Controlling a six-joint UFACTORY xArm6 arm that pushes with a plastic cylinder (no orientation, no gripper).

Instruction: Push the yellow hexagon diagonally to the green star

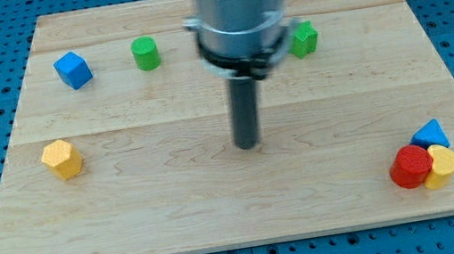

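The yellow hexagon [61, 159] lies at the view's left on the wooden board [246, 196]. The green star [303, 39] lies near the view's top, right of centre, partly behind the arm's grey body [241, 8]. My tip [249, 145] rests on the board near the middle, far to the right of the yellow hexagon and below-left of the green star, touching no block.
A blue cube [72, 70] and a green cylinder [145, 54] lie at the top left. A red cylinder [411, 166], a yellow block [442, 166] and a blue triangle [431, 133] cluster at the bottom right. Blue pegboard surrounds the board.
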